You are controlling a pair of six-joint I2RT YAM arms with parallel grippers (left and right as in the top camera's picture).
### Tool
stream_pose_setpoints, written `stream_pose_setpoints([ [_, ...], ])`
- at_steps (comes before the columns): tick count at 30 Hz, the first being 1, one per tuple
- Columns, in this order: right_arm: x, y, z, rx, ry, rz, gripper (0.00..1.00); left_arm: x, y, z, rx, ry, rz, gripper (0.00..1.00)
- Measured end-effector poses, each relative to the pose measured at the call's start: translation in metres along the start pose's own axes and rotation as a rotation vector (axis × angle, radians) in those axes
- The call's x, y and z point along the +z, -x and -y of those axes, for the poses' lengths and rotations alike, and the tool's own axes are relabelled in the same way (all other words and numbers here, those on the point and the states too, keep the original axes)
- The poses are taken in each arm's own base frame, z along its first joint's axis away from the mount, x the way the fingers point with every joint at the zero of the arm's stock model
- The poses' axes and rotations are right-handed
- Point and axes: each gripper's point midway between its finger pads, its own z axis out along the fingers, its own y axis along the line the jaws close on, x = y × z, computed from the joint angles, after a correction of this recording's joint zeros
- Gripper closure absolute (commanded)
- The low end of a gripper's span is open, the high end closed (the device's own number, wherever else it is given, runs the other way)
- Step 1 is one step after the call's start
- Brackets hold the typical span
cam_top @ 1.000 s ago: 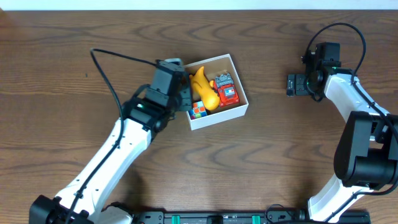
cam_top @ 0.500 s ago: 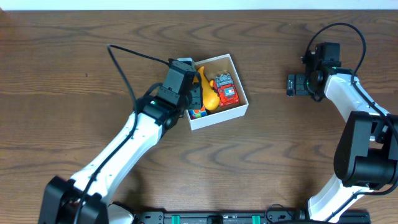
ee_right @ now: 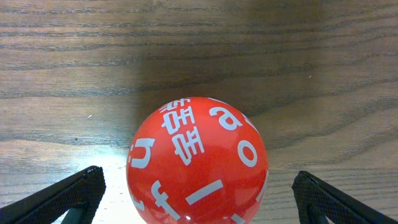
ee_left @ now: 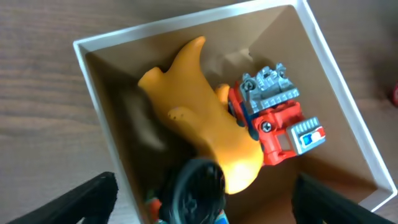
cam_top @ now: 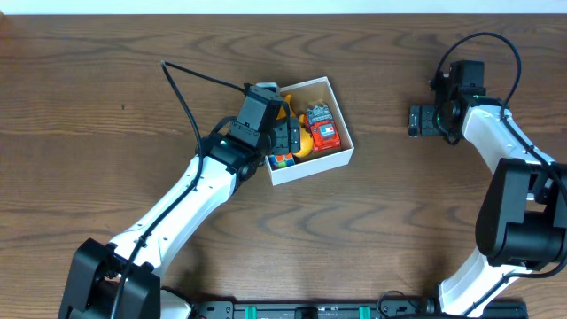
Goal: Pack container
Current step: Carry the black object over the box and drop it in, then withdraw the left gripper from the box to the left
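Note:
The container (cam_top: 315, 166) is a white box with a brown inside; the left wrist view shows its rim (ee_left: 186, 25). In it lie a yellow toy (cam_top: 304, 142) (ee_left: 205, 118), a red and grey truck (cam_top: 323, 131) (ee_left: 277, 118) and a colourful cube (cam_top: 282, 160). My left gripper (cam_top: 285, 137) (ee_left: 205, 199) is open over the container's left part. A blurred black round thing (ee_left: 196, 190) sits between its fingers, touching neither. My right gripper (cam_top: 416, 120) (ee_right: 199, 196) is open with its fingers either side of a red ball with white letters (ee_right: 198, 162) on the table, apart from it.
The wooden table (cam_top: 106, 106) runs all round the container. The left arm's black cable (cam_top: 190, 84) loops above the table to the left of the container. The red ball does not show in the overhead view.
My left arm has moved right, bringing its gripper from the container's left wall to over its inside. The right arm has not moved.

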Motion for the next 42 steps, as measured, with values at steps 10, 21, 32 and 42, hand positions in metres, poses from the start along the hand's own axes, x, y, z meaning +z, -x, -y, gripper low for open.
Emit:
stream_pose_setpoints([
  [10, 0.0, 0.0, 0.0, 0.0, 0.0, 0.0, 0.01, -0.005, 0.006, 0.001, 0.044, 0.01, 0.031, 0.09],
  [21, 0.0, 0.0, 0.0, 0.0, 0.0, 0.0, 0.01, -0.025, 0.023, -0.06, -0.015, 0.23, 0.086, 0.07],
  [32, 0.0, 0.0, 0.0, 0.0, 0.0, 0.001, 0.01, -0.041, 0.014, -0.152, -0.189, 0.428, 0.014, 0.02],
  [42, 0.0, 0.002, -0.002, 0.009, 0.009, 0.007, 0.01, -0.051, 0.007, -0.183, -0.25, 0.494, -0.016, 0.02],
])
